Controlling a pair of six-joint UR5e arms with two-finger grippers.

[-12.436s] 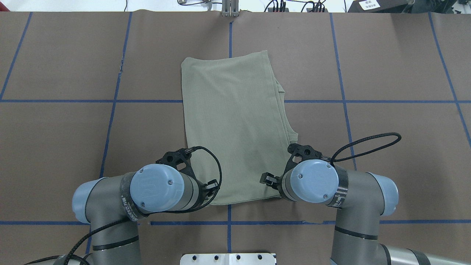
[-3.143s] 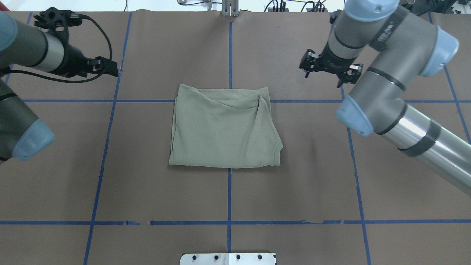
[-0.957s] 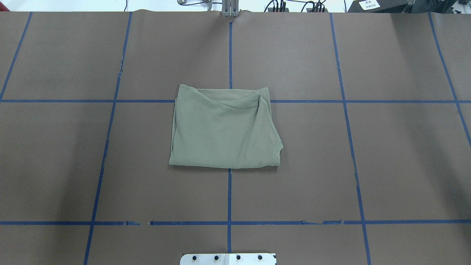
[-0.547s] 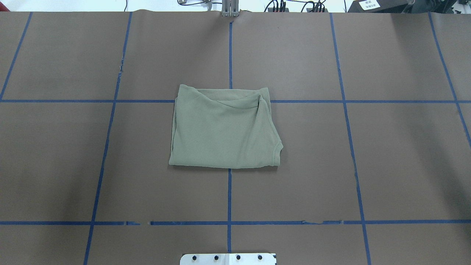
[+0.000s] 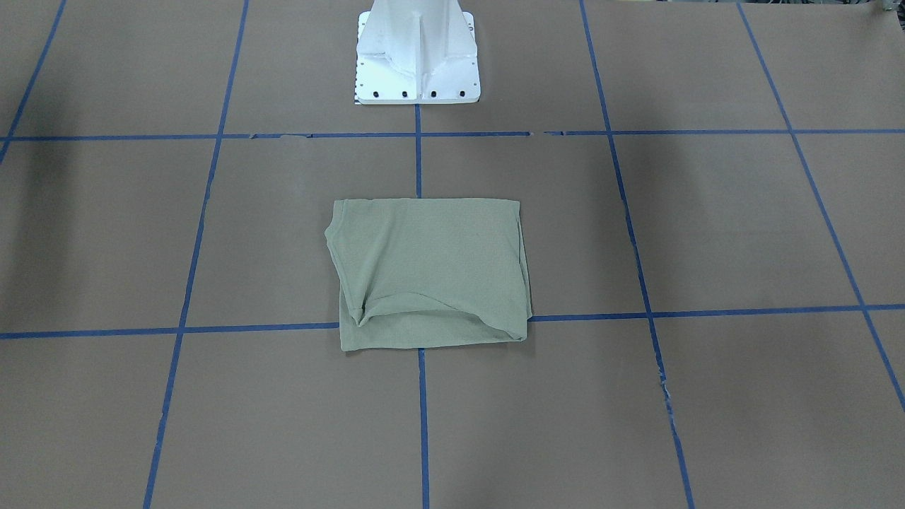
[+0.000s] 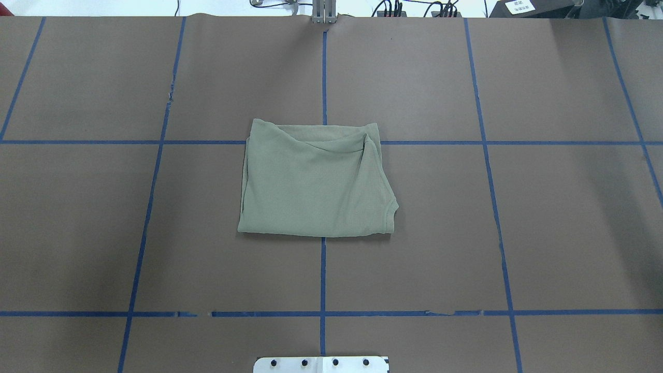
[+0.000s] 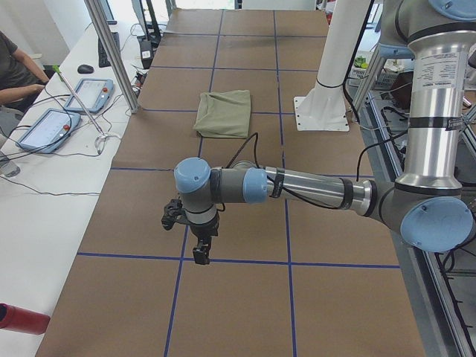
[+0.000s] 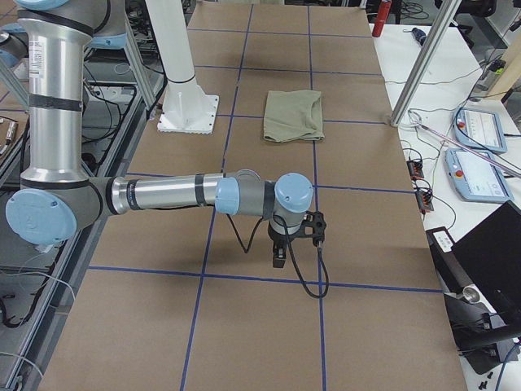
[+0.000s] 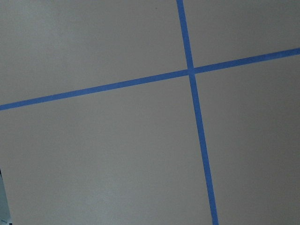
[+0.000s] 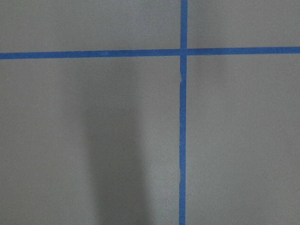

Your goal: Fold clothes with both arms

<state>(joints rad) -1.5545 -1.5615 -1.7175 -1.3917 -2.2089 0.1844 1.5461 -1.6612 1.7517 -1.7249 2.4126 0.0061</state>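
The clothes, one pale sage-green shirt (image 6: 316,181), lie folded into a rough rectangle at the table's middle, also seen in the front view (image 5: 431,272) and both side views (image 7: 223,113) (image 8: 295,116). Nothing touches the shirt. My left gripper (image 7: 201,249) hangs over bare table far to the left of it, pointing down. My right gripper (image 8: 278,254) hangs likewise far to the right. Both show only in the side views, so I cannot tell whether they are open or shut. Both wrist views hold mostly brown table and blue tape.
The white pedestal (image 5: 417,56) stands at the robot's edge of the table. Blue tape lines (image 6: 322,274) divide the brown surface. A person (image 7: 15,67) sits at a side table with tablets (image 7: 48,128). A red bottle (image 7: 22,318) lies there too.
The shirt went from a long strip to a half-length rectangle. Both arms drew away from it and left the overhead view. Over the last second the shirt has not moved.
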